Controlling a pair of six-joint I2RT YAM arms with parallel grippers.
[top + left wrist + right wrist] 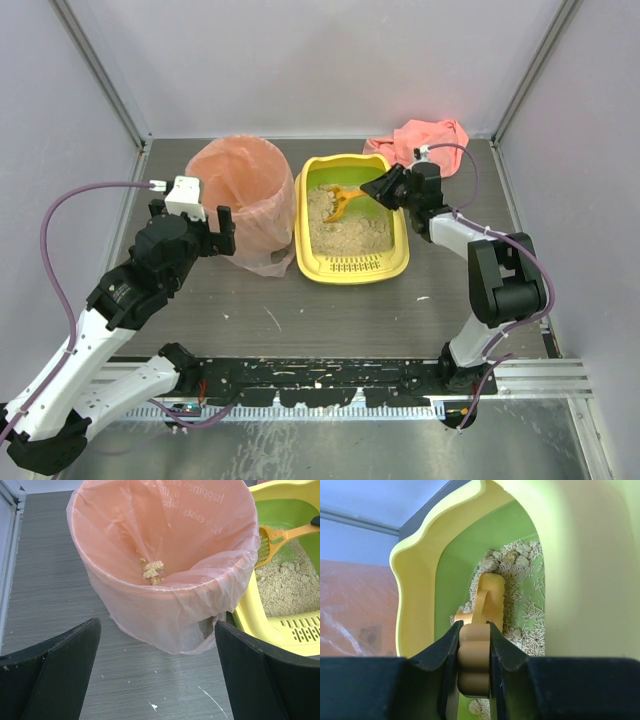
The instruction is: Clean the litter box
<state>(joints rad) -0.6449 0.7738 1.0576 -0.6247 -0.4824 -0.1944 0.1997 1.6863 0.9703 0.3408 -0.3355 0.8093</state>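
1. The left arm rises from its base at the near edge with the elbow bent and leans toward the bin. The left fingers are spread wide with nothing between them, just short of the bin's near side.
2. Between the bases and the two containers, the dark, wood-grained surface lies open, flecked with a few pale specks.
3. The round bin stands left of centre. A thin, crinkled pink bag is draped over its rim, and a few beige clumps lie at the bottom.
4. Just beside it on the right sits the litter box, a yellow plastic tray with rounded corners. It is green inside, has a slotted rim at the near end, and holds sandy beige litter.
5. The right arm folds up from its base and reaches left over the box's far right rim. The right fingers are clenched on the handle of an orange-yellow scoop. The scoop's slotted head tilts down into the litter.
6. A crumpled pink cloth lies at the far right, behind the box.
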